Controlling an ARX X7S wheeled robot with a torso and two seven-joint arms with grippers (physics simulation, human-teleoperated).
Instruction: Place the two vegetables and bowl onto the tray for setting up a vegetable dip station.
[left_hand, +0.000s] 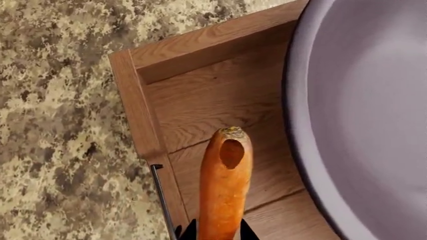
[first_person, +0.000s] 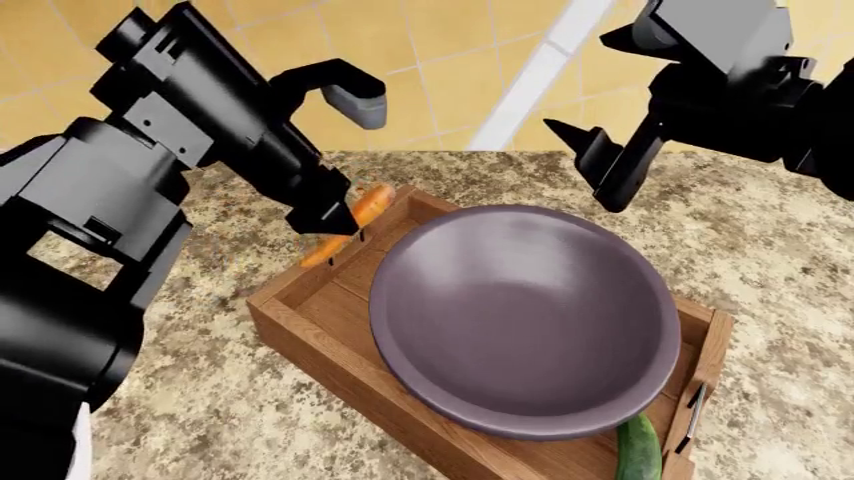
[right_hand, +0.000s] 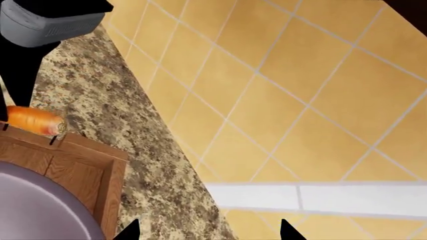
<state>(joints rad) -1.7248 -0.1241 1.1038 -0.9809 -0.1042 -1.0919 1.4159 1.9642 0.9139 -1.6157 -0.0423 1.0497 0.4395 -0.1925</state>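
A speckled granite countertop (first_person: 787, 250) runs back to a yellow tiled wall (right_hand: 320, 100), which carries one white tile band (right_hand: 320, 197).

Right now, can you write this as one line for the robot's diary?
left gripper: holding carrot above tray | right gripper: open, empty | bowl, cucumber: on tray

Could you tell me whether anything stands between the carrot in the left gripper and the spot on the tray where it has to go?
Nothing visible does. The left gripper holds the carrot over the bare plank strip at the end of the tray. The bowl fills most of the tray beside that strip, so the free space is narrow.
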